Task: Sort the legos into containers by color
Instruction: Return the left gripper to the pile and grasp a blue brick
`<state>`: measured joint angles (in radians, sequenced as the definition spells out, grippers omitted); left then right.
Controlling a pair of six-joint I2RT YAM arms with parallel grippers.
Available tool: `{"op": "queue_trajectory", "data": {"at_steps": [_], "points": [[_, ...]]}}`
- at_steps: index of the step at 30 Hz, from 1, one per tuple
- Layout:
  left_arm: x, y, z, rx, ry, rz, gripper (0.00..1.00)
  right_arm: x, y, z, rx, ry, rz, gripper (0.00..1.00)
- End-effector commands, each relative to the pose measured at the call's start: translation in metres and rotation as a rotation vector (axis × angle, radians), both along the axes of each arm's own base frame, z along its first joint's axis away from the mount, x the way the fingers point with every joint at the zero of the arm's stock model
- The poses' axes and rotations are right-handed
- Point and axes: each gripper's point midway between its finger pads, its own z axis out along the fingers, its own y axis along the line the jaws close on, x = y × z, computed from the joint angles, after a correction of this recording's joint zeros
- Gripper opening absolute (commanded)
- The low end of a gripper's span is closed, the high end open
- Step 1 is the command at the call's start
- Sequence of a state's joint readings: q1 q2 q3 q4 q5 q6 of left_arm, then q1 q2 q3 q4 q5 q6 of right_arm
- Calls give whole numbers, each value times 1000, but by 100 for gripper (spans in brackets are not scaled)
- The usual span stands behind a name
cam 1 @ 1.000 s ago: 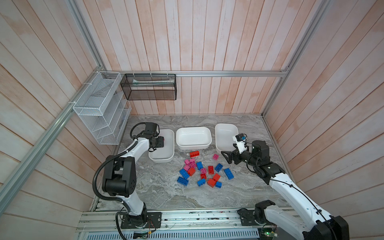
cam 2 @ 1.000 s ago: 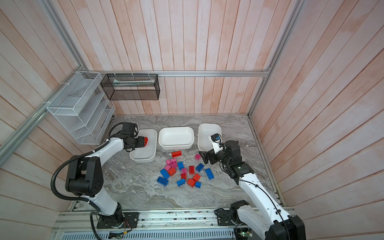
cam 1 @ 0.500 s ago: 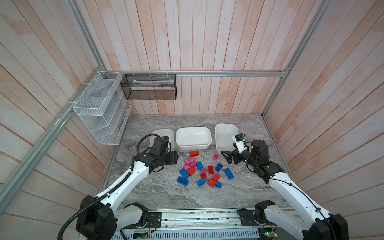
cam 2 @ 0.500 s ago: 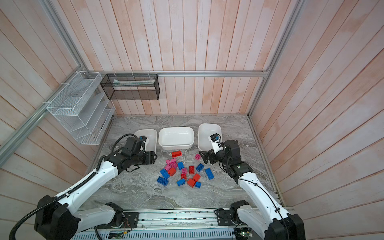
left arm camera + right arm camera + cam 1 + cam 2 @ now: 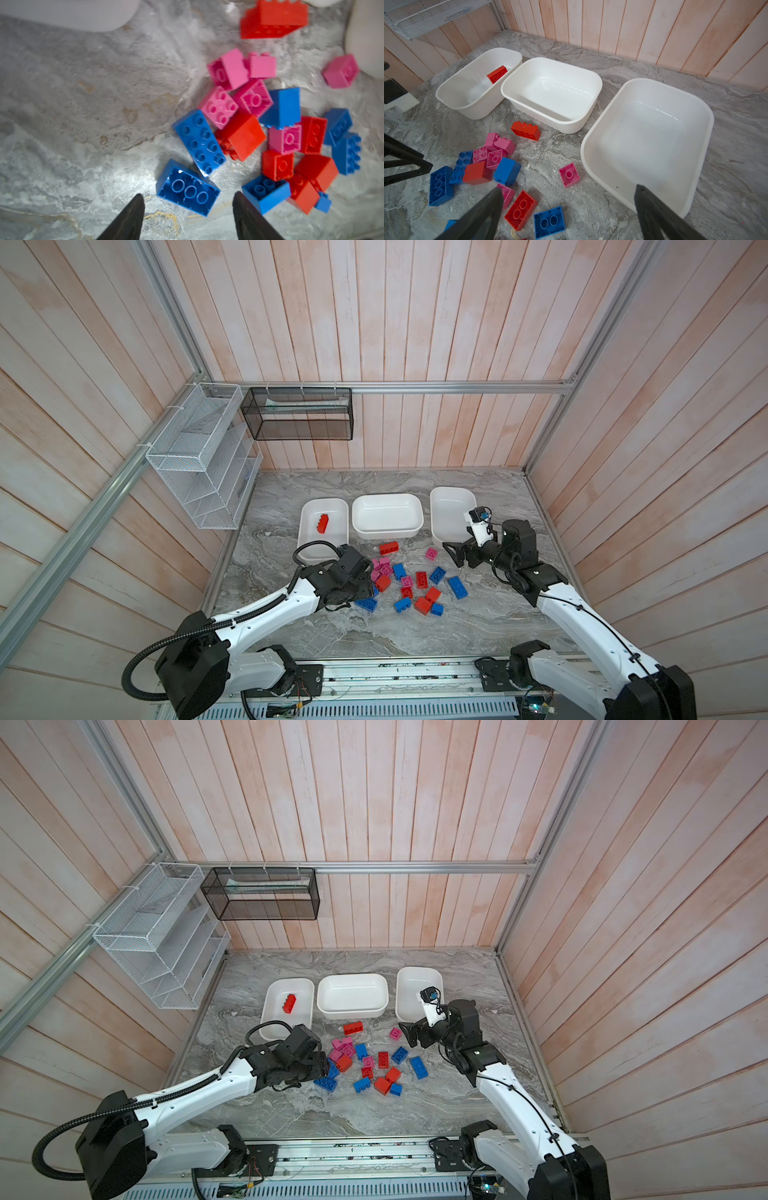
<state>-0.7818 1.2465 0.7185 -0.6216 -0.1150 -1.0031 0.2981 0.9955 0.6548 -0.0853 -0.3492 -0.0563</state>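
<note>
Wire rack (image 5: 199, 460), blk basket (image 5: 299, 418), prob. wall-hung

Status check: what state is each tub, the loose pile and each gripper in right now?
Left tub: holds one red brick.
Middle tub: empty.
Right tub: empty.
Loose bricks: unsorted red, blue, pink pile on the table.
Left gripper: open, empty, over an upturned blue brick.
Right gripper: open, empty, beside the right tub.

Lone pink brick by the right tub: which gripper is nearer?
Right. The right gripper hovers beside the pink brick; the left gripper is farther off, across the brick pile.
</note>
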Motion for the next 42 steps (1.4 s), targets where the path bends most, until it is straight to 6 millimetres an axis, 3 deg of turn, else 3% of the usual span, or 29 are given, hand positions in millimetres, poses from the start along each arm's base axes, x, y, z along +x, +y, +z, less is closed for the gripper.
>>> {"op": "queue_trajectory", "data": {"at_steps": [1, 19, 27, 31, 35, 42], "points": [[2, 26, -7, 39, -20, 217, 67, -1, -3, 0, -8, 3, -5, 98], [6, 1, -43, -9, 57, 198, 67, -3, -4, -8, -3, 18, 4, 98], [-17, -1, -48, 28, 113, 181, 69, -3, -7, -10, 5, 20, -1, 98], [-21, -5, -45, 26, 110, 189, 70, -3, -7, -9, 10, 20, 2, 98], [-28, -8, -54, 41, 141, 185, 70, -3, -8, -8, 9, 18, -2, 98], [-35, -9, -57, 71, 150, 173, 62, -5, -10, -7, 11, 14, -7, 98]]}}
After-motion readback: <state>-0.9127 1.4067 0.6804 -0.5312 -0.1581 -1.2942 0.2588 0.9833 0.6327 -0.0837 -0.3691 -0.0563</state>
